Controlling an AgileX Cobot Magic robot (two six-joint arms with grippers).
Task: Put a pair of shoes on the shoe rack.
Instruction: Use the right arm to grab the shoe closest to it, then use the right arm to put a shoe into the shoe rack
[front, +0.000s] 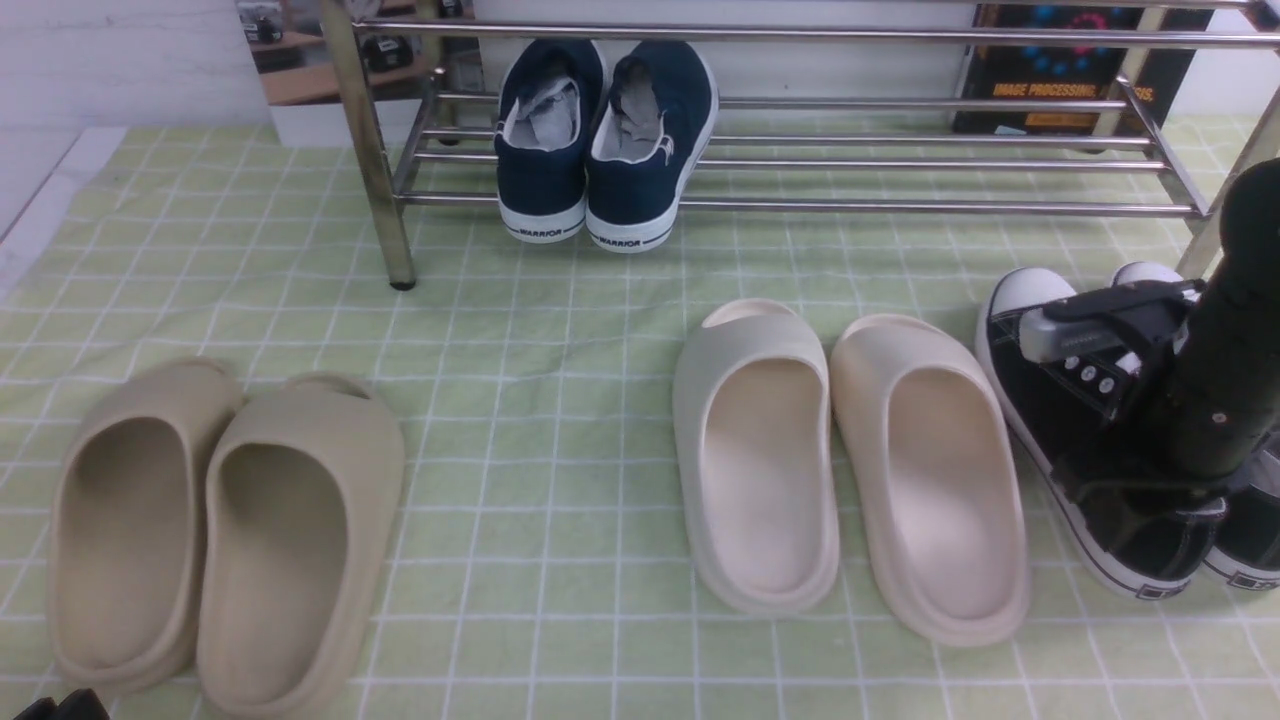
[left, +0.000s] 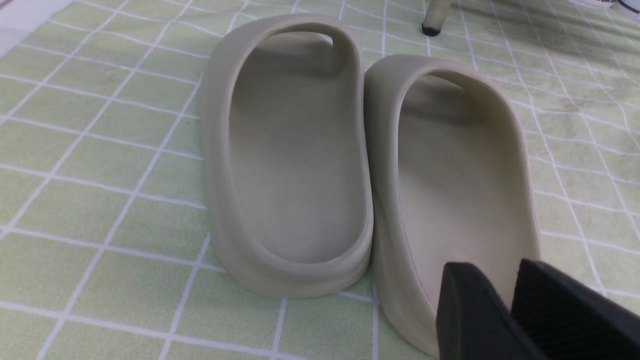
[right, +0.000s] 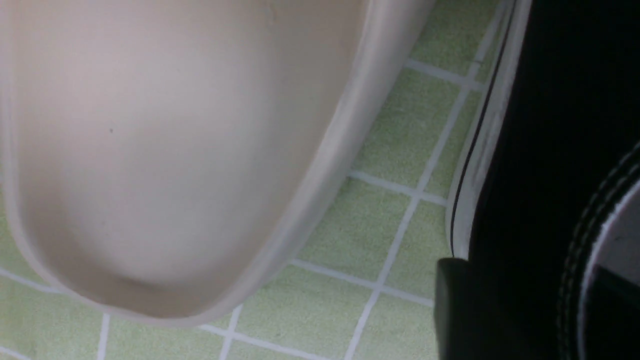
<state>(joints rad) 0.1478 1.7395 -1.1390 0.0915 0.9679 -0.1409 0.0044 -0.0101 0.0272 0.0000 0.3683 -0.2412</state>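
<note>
Sneakers (front: 1050, 430), right claw (right: 530, 310) astride one (arm steep)

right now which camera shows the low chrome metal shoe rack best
The front view: the chrome metal shoe rack spans the back, bars and legs visible. The left wrist view catches only one leg; the right wrist view shows none.

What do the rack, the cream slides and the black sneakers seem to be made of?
The rack: likely chromed metal, its round bars shiny and mirror-like. The cream slides: probably moulded foam or rubber, matte, seamless, thick-walled. The black sneakers: seemingly canvas uppers, matte, with white rubber-like toe caps and soles.
</note>
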